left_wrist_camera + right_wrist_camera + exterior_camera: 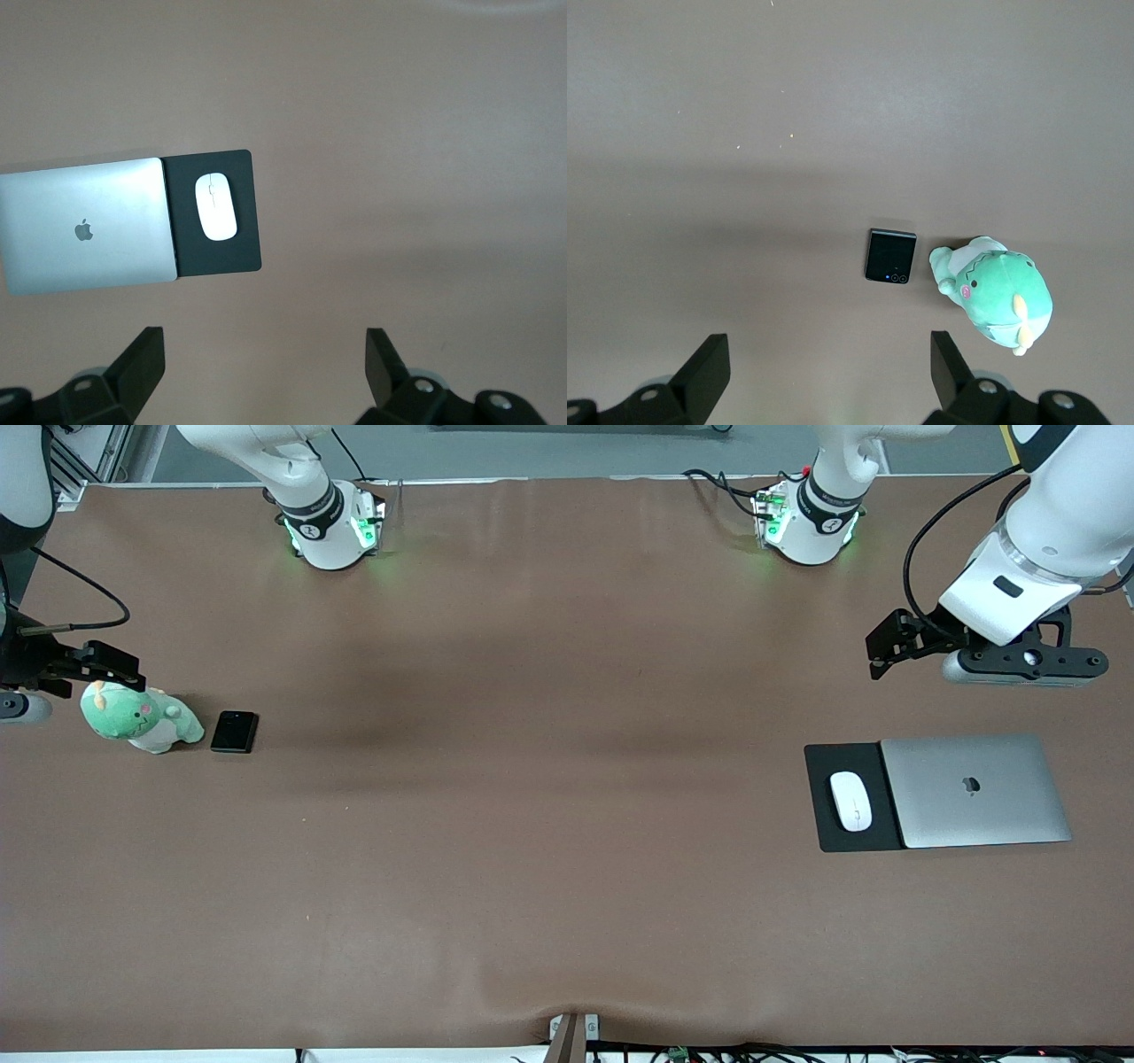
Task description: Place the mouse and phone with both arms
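The white mouse (850, 801) lies on a black mouse pad (840, 834) at the left arm's end of the table. It also shows in the left wrist view (215, 206). My left gripper (886, 648) hangs open and empty above the bare table, beside the pad; in its own view (266, 354) its jaws stand wide apart. The black phone (235, 732) lies flat at the right arm's end, and it shows in the right wrist view (890, 255). My right gripper (120, 666) hangs open and empty over the bare table; its own view (830, 354) shows the jaws wide apart.
A closed silver laptop (974, 790) lies partly on the mouse pad, beside the mouse. A green plush toy (142, 717) lies beside the phone, toward the table's end. Both green-lit arm bases stand along the table's edge farthest from the front camera.
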Tool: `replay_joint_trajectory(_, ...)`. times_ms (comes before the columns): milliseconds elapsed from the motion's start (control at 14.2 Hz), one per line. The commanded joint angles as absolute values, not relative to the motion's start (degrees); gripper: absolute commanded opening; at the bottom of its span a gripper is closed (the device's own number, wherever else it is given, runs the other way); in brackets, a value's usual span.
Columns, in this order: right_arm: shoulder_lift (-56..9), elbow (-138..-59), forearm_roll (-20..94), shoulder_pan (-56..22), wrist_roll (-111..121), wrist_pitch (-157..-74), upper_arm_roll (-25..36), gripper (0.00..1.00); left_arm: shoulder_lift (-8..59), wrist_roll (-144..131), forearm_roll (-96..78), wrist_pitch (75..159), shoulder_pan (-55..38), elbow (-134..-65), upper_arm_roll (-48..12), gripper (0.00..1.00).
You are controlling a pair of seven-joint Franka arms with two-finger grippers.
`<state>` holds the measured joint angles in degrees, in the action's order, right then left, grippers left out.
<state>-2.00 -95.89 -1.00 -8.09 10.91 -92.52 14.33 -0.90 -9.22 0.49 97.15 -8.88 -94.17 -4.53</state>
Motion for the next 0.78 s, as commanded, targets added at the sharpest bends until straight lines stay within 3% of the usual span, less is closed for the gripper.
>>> replay_joint_trajectory(0, -0.62, -96.06, -2.02, 2.07, 10.28, -91.76, 3.38, 1.00, 0.18, -10.20, 1.23, 96.50, -8.61, -92.46, -4.92, 1.00)
replay_joint_trajectory(282, -0.61, -95.89, -2.11, -2.18, 10.28, -91.84, 7.54, 1.00, 0.26, -10.28, 1.23, 96.50, -8.61, -92.46, -4.92, 1.00)
replay_joint_trajectory(706, -0.62, -95.80, -1.32, -2.20, 10.28, -91.84, 7.47, 1.00, 0.97, -10.20, 1.14, 96.50, -8.26, -91.33, -4.92, 1.00)
